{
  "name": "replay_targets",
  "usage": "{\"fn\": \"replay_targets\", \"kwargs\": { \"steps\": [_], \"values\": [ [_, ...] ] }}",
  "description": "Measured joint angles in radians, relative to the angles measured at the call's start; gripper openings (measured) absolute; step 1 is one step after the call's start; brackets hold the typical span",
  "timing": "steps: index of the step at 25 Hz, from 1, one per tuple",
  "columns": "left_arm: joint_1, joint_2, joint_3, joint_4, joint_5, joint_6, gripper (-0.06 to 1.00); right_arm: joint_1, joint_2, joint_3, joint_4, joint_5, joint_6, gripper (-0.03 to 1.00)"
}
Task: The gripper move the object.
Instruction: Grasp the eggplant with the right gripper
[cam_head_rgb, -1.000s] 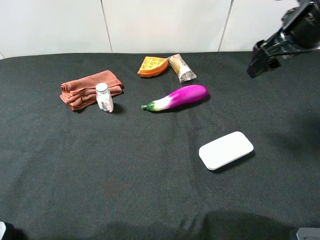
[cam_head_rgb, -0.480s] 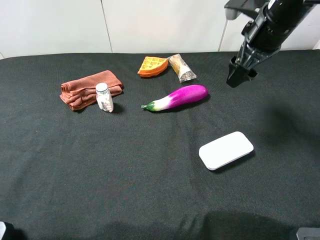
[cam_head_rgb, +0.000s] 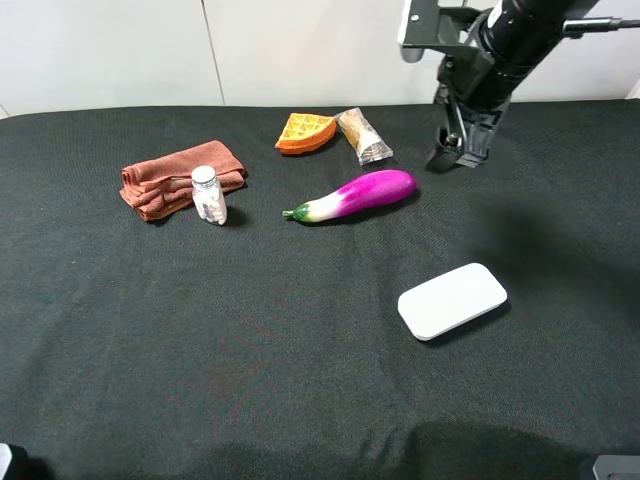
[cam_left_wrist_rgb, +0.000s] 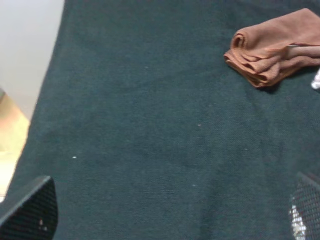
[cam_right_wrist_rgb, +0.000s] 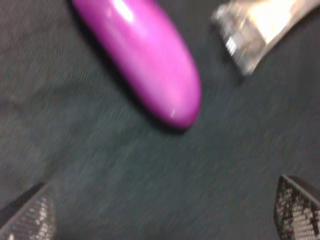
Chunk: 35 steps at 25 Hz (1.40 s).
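Exterior high view: a counter (cam_head_rgb: 150, 380) draped in black cloth runs back to a white panelled wall (cam_head_rgb: 120, 50). The eggplant (cam_head_rgb: 355, 196) lies on its side near the counter's middle, with its stem toward the towel (cam_head_rgb: 180, 175) and bottle (cam_head_rgb: 208, 195). The waffle (cam_head_rgb: 305, 132) and wrapper (cam_head_rgb: 364, 136) lie behind it, and the case (cam_head_rgb: 452, 300) lies nearer the front, apart. The right arm (cam_head_rgb: 510, 40) reaches in from the upper right. The right fingers (cam_head_rgb: 452, 158) point down near the eggplant's purple end without touching it. The right wrist view shows them spread wide and empty. The left fingers (cam_left_wrist_rgb: 30, 212) hang over bare cloth well away from the towel, also spread wide and holding nothing.
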Motion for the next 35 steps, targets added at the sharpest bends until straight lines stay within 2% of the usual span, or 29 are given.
{"fn": "replay_targets", "kwargs": {
  "steps": [9, 25, 35],
  "values": [
    [0.000, 0.000, 0.000, 0.009, -0.004, 0.000, 0.95, 0.024, 0.134, -0.084, 0.020, 0.000, -0.008, 0.66],
    [0.000, 0.000, 0.000, 0.009, -0.006, 0.000, 0.95, 0.098, 0.267, -0.146, 0.028, -0.019, -0.050, 0.66],
    [0.000, 0.000, 0.000, 0.009, -0.007, 0.000, 0.95, 0.101, 0.322, -0.150, 0.039, -0.021, -0.203, 0.66]
  ]
}}
